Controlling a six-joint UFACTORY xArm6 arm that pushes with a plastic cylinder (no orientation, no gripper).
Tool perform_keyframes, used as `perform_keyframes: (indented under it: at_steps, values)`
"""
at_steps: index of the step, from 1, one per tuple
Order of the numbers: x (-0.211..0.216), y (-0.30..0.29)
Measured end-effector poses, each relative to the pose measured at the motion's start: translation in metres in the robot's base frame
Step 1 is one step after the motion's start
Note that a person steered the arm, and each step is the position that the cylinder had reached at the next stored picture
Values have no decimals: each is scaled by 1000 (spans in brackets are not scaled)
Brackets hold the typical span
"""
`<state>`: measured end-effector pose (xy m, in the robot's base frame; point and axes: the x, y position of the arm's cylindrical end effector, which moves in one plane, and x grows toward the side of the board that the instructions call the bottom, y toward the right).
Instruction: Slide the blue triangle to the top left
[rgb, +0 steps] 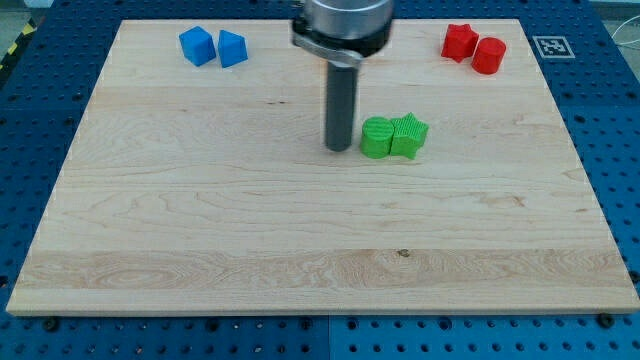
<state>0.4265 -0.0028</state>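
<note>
Wooden board (200, 230) on blue perforated bench (40, 60); bench cut off on all sides by frame edges.

Blue triangle (232, 49): near board's top-left corner, roughly 10 o'clock from board centre. Just beside blue cube (197, 46) at its 3 o'clock; touching or narrowly apart, cannot tell which. Triangular outline only partly readable at this angle.

Arm: no claw fitted, only straight dark rod (340, 105), so nothing to open, close or grip. Grey mount (343, 25) above rod cut off by top edge of frame; rest of arm out of sight.

My tip (339, 150): on board just above centre, at 9 o'clock of green cylinder (376, 138), near it, small gap visible. Well apart from blue triangle, which lies at about 10 o'clock from tip.

Green star-like block (409, 135): touching green cylinder at its 3 o'clock; exact shape hard to make out, ridged sides only.

Red star-like block (459, 41) and red cylinder (489, 55): top right of board, about 2 o'clock from centre, touching or nearly so.

Black-and-white marker tag (550, 46) off board's top-right corner, pattern too small to read.
</note>
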Motion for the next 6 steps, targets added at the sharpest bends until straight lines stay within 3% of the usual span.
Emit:
perform_keyframes:
  at_steps: [1,6]
  values:
    - [-32,-47]
    - [-184,-135]
